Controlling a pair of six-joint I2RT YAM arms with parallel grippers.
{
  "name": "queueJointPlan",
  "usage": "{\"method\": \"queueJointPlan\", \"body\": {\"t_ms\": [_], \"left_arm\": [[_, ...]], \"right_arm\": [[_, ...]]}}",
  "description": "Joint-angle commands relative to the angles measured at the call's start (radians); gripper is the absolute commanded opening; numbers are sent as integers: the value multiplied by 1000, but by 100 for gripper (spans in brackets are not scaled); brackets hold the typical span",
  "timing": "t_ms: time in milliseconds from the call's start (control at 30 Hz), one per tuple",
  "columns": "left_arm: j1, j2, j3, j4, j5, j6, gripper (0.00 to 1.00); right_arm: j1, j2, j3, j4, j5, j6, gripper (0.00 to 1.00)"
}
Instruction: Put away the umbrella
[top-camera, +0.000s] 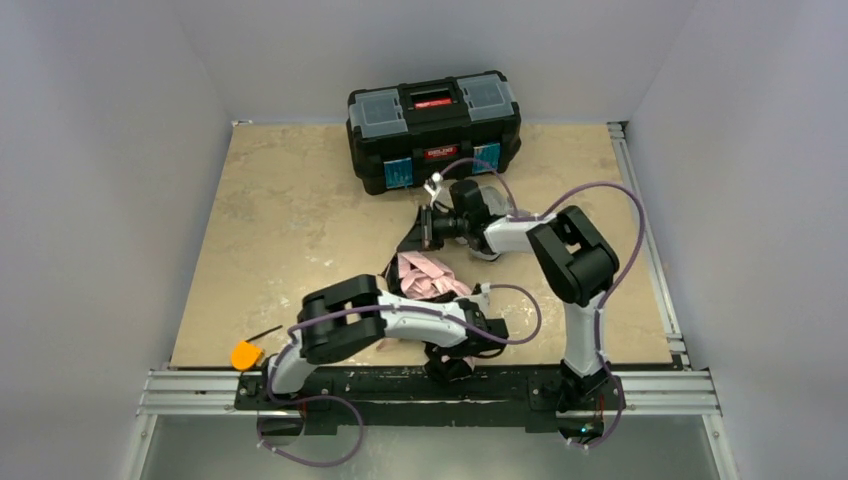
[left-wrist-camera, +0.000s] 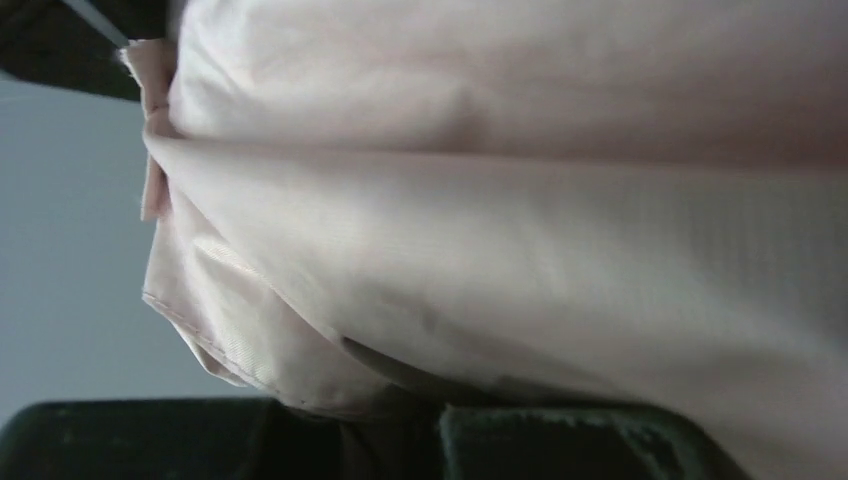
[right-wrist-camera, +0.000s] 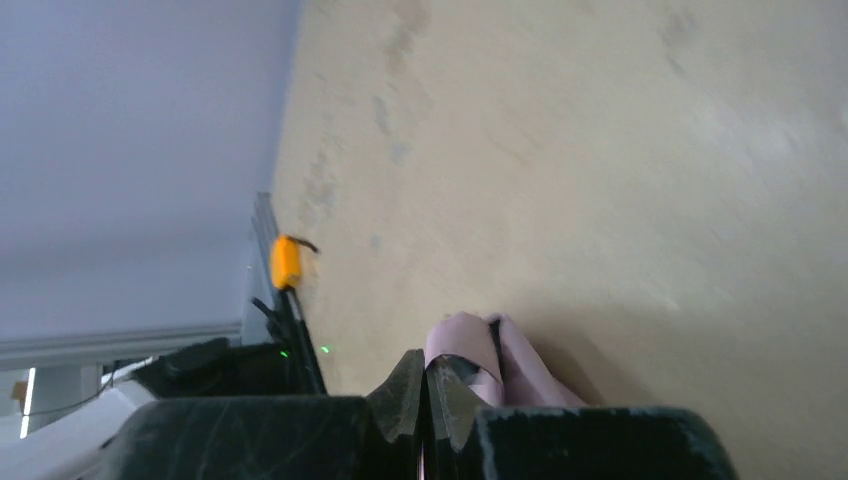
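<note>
The umbrella (top-camera: 428, 277) lies crumpled on the table (top-camera: 280, 230) near its front edge, between the two arms, with pink folds bunched together and dark parts reaching up toward the back. The left gripper (left-wrist-camera: 390, 415) is buried in it: pink cloth fills almost the whole left wrist view and runs down into the narrow gap between the dark fingers (left-wrist-camera: 580, 445), which are clenched on the fabric. The right gripper (top-camera: 428, 228) sits just behind the pink heap, tipped on its side, its jaws pressed tight together with a pink fold of the umbrella pinched at the tips. A closed black toolbox (top-camera: 435, 125) stands at the back of the table, apart from the umbrella. A small orange object (top-camera: 245, 354) rests at the front left corner.
</note>
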Motion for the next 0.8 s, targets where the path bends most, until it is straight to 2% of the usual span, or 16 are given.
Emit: {"method": "queueJointPlan", "body": {"t_ms": [0,167,300,367,400,433,467,533,767], "left_arm": [[-37,106,62,-84,24,-154,0],[-45,101,63,-64,118,-118,1],[-45,7,53,-45,232,-10,44],[-38,-62,60,-52,273,39,63],[-29,-98,64,-52,306,72,81],[-19,-132,72,-58,329,102,92],[-3,-165,80,-61,368,131,97],[30,-234,95,-68,431,170,100],[157,-395,96,-38,653,216,100]], "right_arm": [[-3,119,-128,76,66,38,0],[-2,150,-198,113,73,33,0],[-2,113,-210,96,80,12,0],[-2,92,-207,77,84,0,0],[-1,85,-205,71,86,-5,0],[-4,80,-202,66,89,-8,0],[-3,76,-200,61,89,-10,0],[-4,71,-194,58,87,-14,0],[-3,57,-191,54,82,-19,0]]}}
